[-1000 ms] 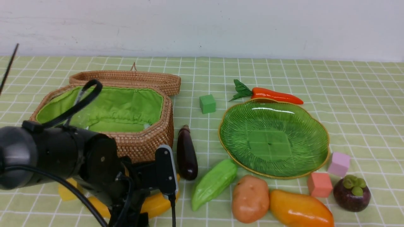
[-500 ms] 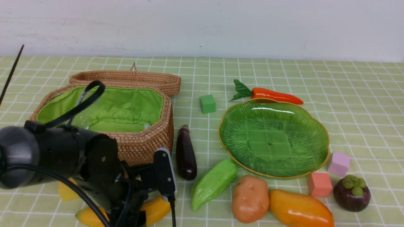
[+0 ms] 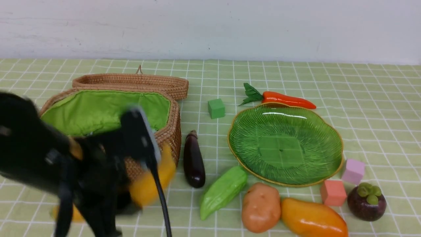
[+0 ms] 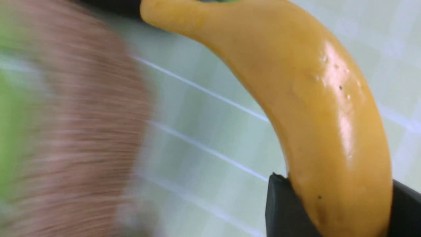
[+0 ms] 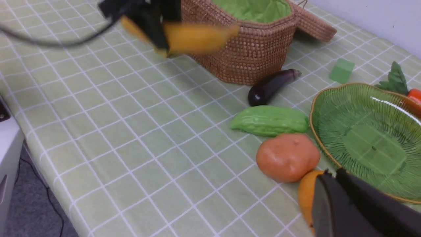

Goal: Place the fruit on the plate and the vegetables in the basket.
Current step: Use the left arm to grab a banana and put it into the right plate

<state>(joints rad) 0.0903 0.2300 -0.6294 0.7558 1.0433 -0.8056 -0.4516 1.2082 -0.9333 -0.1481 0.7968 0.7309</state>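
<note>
My left gripper (image 3: 141,174), blurred with motion, is shut on the yellow banana (image 3: 151,184) and holds it off the cloth in front of the wicker basket (image 3: 169,135). In the left wrist view both black fingers (image 4: 283,210) press the banana (image 4: 315,108). The green plate (image 3: 283,141) holds nothing. Eggplant (image 3: 194,161) and gourd lie between basket and plate, the potato in front of the plate; the carrot (image 3: 286,99) lies behind the plate. Mango (image 3: 312,219) and mangosteen (image 3: 366,201) lie near the front right. My right gripper (image 5: 334,172) is shut, empty, out of the front view.
A green cube (image 3: 216,108) sits behind the eggplant. A lilac cube (image 3: 353,171) and a salmon cube (image 3: 333,192) sit by the plate's right front rim. The basket's lid (image 3: 131,82) lies flat behind it. The table's edge (image 5: 42,154) shows in the right wrist view.
My left gripper closed on the banana, then lifted it off the cloth and swung up and left toward the basket front. Nothing else on the table has moved.
</note>
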